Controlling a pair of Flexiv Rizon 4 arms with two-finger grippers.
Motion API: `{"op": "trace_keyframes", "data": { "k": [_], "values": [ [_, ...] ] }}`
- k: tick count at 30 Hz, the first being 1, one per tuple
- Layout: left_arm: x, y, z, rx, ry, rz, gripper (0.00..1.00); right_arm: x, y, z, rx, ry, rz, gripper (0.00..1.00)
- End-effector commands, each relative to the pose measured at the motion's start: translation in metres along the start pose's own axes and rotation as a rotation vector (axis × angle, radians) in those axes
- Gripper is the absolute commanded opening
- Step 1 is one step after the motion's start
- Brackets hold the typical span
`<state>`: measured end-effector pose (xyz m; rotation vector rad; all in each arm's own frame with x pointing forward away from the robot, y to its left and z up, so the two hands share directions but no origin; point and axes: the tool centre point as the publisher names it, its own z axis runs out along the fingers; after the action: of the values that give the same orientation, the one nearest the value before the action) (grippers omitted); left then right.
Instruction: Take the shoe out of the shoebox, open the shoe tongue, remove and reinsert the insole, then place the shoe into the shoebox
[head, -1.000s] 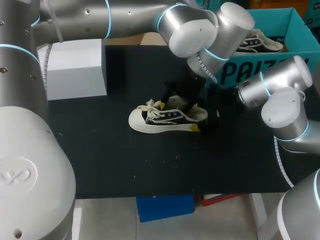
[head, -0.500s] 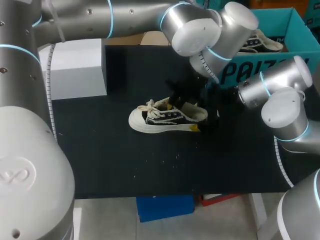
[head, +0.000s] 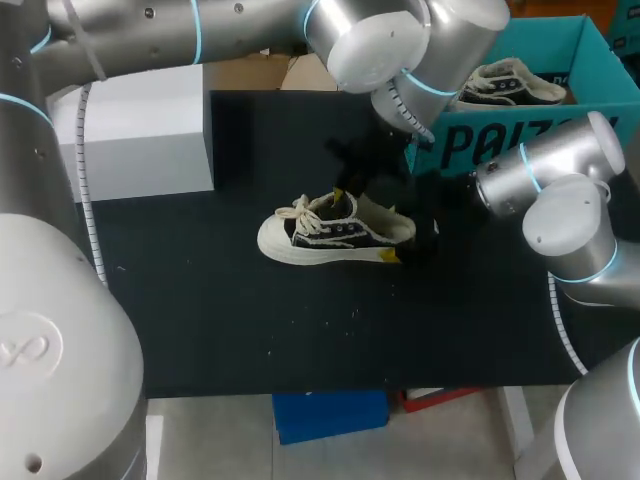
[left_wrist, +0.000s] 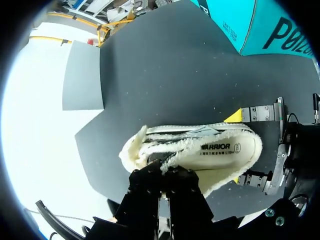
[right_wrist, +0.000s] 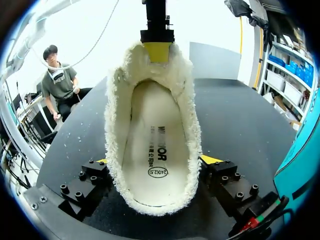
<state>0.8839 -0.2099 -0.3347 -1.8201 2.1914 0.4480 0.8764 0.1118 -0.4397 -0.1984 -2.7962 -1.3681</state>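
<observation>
Black-white shoe (head: 335, 235) lies toe left, heel (head: 405, 228) right; right tool (right_wrist: 157, 160) clamps heel, left tool (left_wrist: 161, 170) pinches tongue (right_wrist: 145, 67).

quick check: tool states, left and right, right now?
Left tool: closed, pinching the shoe tongue.
Right tool: closed on the shoe, at its heel.

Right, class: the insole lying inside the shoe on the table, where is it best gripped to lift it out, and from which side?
Take the insole at its heel end, coming from above through the opening of the shoe. The opening is widest there and the insole lies bare, while its toe end runs under the tongue.
</observation>
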Motion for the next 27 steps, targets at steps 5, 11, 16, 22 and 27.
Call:
{"op": "trace_keyframes", "data": {
  "k": [5,11,16,22,27],
  "values": [
    [-0.033,0.018,-0.004,0.037,-0.015,-0.030,0.00,0.002,-0.003,0.004,0.002,-0.001,0.000,0.00],
    [-0.061,0.032,0.013,0.006,-0.041,-0.077,0.00,0.002,-0.003,0.004,0.002,-0.001,0.000,0.00],
    [-0.081,0.043,0.030,-0.029,-0.061,-0.090,0.00,0.002,-0.003,0.004,0.002,-0.001,0.000,0.00],
    [-0.100,0.055,0.041,-0.058,-0.053,-0.119,1.00,0.002,-0.003,0.004,0.002,-0.001,0.000,0.00],
    [-0.112,0.059,0.044,-0.064,-0.049,-0.147,1.00,0.002,-0.003,0.004,0.002,-0.001,0.000,0.00]
  ]
}}
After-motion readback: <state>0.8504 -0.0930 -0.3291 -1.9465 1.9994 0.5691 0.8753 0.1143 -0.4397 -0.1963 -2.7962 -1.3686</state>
